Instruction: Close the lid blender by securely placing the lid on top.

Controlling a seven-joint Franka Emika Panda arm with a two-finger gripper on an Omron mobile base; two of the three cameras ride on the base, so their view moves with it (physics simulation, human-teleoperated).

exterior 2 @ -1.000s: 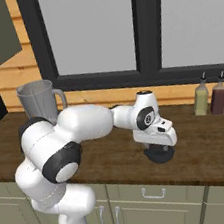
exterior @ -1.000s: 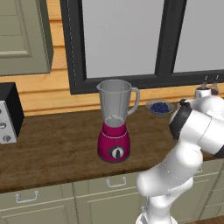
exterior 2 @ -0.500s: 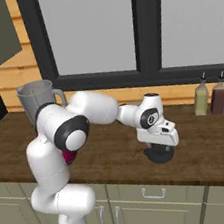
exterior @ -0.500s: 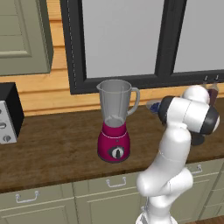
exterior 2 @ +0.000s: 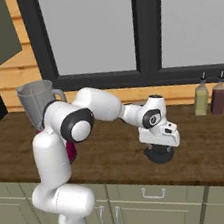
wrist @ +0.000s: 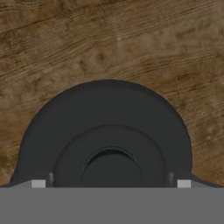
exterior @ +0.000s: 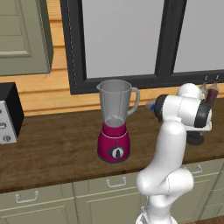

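You have not lifted anything yet: the lid lies flat on the counter, well to the right of the blender, whose jar stands open. Your gripper hangs directly over the lid, jaws spread wide to either side of it. The grasp, carry and seating all remain.

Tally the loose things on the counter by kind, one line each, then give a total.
Blender: 1
Lid: 1
Bottles: 2
Black-and-white appliance: 1
Bowl: 1
Total: 6
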